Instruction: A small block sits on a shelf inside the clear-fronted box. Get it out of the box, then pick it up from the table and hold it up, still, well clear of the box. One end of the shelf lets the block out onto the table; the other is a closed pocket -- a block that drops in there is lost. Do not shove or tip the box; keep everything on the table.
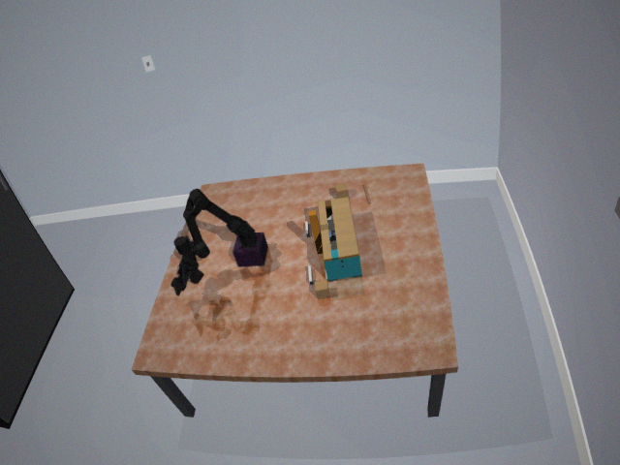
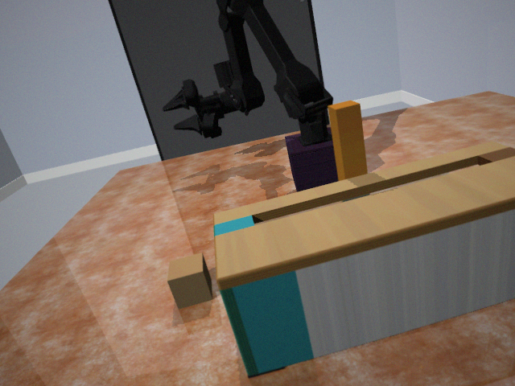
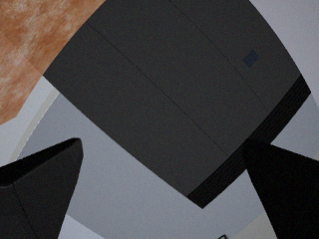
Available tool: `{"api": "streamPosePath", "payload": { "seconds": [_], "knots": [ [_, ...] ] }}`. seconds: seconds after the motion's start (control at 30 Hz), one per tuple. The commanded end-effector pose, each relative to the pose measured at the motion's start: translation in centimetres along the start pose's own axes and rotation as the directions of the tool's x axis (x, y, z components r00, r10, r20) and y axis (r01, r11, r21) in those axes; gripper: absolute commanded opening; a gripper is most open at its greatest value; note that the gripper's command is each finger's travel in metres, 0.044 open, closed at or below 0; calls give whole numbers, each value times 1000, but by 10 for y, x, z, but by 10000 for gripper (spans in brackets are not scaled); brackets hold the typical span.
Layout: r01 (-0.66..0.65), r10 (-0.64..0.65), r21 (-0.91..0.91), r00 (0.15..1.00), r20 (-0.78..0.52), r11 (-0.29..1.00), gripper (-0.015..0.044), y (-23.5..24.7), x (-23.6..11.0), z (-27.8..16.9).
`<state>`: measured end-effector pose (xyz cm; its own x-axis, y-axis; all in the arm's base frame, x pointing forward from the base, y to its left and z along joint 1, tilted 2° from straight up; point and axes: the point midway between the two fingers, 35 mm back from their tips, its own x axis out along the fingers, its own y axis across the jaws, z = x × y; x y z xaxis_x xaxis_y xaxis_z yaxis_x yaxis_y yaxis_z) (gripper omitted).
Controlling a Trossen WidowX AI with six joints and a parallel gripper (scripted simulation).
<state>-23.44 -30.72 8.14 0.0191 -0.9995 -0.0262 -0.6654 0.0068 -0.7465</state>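
The block cannot be made out for certain inside the box (image 1: 340, 234); only small dark and pale shapes are seen through the slot in the box's wooden top. The box is placed at about 3 o'clock from the arm's purple base (image 1: 249, 250) on the table (image 1: 300, 340). The gripper (image 2: 183, 112) is held in the air, well apart from the box, at 9 o'clock of the base in the exterior view, its fingers spread wide with nothing between them. An orange post (image 2: 347, 141) is seen upright just beside the box, and a small tan cube (image 2: 189, 282) lies at its teal end.
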Motion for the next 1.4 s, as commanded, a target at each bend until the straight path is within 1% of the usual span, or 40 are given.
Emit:
{"api": "streamPosePath", "payload": {
  "seconds": [0.0, 0.13, 0.33, 0.57, 0.77, 0.9, 1.07, 1.23, 1.37],
  "knots": [
    [1, -1, 2, 1000, 2, 1000, 400, 0, 1, 0],
    [19, -21, 46, 999, 44, 999, 400, -9, 19, 9],
    [48, -80, 177, 981, 176, 983, 400, -43, 72, 44],
    [25, -150, 329, 921, 360, 944, 400, -104, 127, 106],
    [-44, -196, 417, 834, 515, 908, 400, -168, 155, 170],
    [-106, -217, 448, 762, 610, 888, 400, -214, 161, 215],
    [-185, -229, 454, 665, 711, 872, 400, -268, 153, 269],
    [-259, -228, 433, 565, 793, 864, 400, -317, 133, 317],
    [-317, -217, 395, 473, 854, 862, 400, -358, 106, 355]
  ]
}}
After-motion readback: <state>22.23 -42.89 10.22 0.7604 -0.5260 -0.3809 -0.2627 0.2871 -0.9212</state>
